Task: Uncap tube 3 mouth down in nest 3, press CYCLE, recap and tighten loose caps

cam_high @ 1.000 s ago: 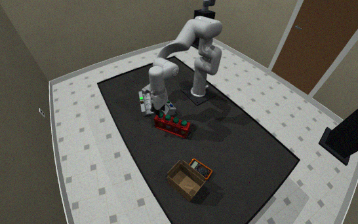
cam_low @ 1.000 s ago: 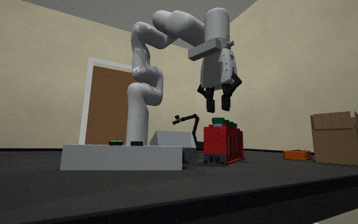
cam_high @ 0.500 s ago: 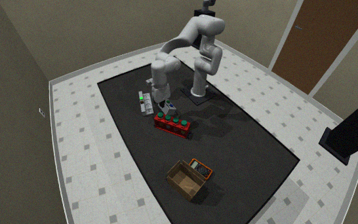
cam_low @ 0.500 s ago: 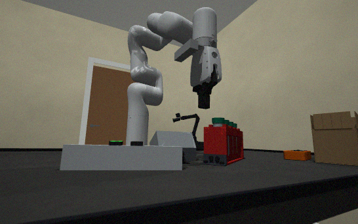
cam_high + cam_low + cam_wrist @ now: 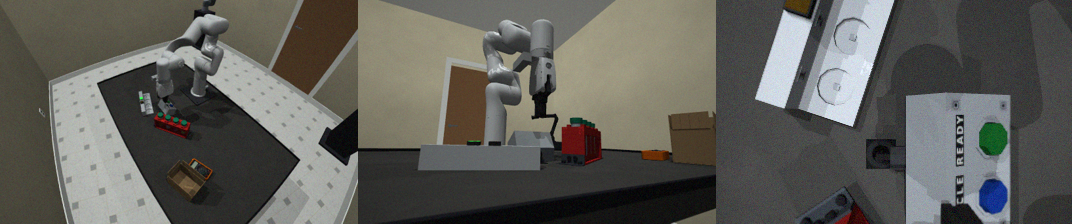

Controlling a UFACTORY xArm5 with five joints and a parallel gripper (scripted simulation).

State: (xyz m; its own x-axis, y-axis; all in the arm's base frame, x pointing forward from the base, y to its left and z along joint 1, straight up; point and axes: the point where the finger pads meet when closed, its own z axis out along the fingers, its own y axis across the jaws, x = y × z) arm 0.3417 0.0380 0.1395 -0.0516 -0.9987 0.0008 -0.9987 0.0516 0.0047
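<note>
The red decapping station (image 5: 172, 126) holds four tubes, each with a green cap on; it also shows in the low side view (image 5: 581, 144). The grey cap tray (image 5: 145, 103) lies to its left with its green lamp (image 5: 141, 97) lit. In the wrist view the tray's two visible nests (image 5: 835, 86) are empty. The grey key housing (image 5: 957, 160) carries the green READY key (image 5: 992, 138) and the blue CYCLE key (image 5: 993, 195). My gripper (image 5: 540, 114) is shut and empty. It hangs straight down a little above the key housing (image 5: 530, 139), left of the red station.
An open cardboard box (image 5: 186, 179) and an orange meter (image 5: 200, 168) lie at the near end of the dark mat. The arm's base (image 5: 198, 92) stands just behind the key housing. A black cable plug (image 5: 881, 153) sticks out of the housing's side.
</note>
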